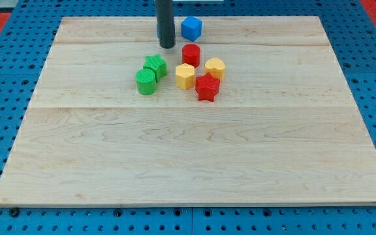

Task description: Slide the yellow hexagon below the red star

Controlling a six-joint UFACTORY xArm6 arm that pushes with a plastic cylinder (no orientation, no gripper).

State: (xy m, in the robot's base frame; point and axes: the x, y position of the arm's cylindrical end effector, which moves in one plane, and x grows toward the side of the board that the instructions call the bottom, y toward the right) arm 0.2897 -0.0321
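Left to right: green cylinder (pixel 146 82), green star (pixel 155 66), my tip (pixel 167 46), yellow hexagon (pixel 185 76), red cylinder (pixel 190 54), red star (pixel 207 87), a second yellow block (pixel 215 68), blue cube (pixel 191 28) up top. Tip is a bare rod, no jaws, holds nothing.

Risk, my judgement: the cluster is tight, so pushing the hexagon could drag the red star or clip the red cylinder.

Hexagon sits below-right of tip, touching star's left.

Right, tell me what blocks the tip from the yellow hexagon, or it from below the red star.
Nothing visible. My tip sits above-left of the yellow hexagon, with an open gap between green star and red cylinder; below the red star lies nothing.
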